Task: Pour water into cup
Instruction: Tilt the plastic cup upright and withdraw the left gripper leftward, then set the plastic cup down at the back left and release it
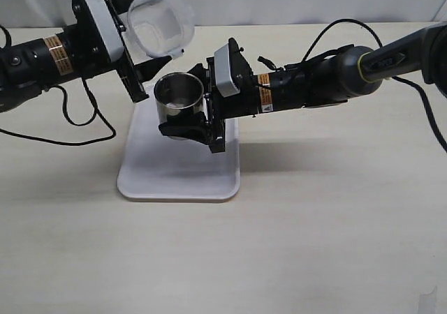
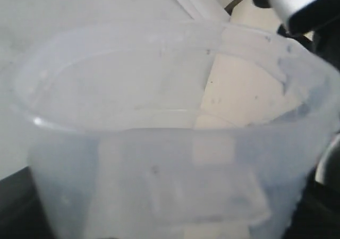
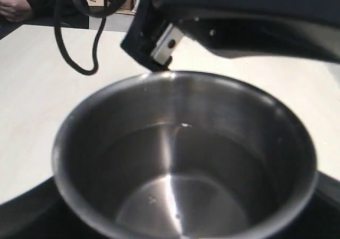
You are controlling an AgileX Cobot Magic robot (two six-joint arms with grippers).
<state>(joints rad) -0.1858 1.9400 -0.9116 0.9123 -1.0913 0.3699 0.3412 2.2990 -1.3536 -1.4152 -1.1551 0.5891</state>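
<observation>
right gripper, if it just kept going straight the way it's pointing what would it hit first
Probably a finger of the left gripper: in the right wrist view it sits just past the far rim of the cup that the right gripper holds. Depth is unclear, so it might pass beneath.

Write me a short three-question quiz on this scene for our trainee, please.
1. True or false: the right gripper is shut on the steel cup, which it holds over the white tray.
2. Multiple choice: the translucent beaker in the left gripper is A) upright on the table, B) tilted and raised above the cup, C) lying flat on the tray.
3. Fill in: the right wrist view shows that the cup already holds some clear ____.

Key: 1 true; 2 B; 3 water.
</observation>
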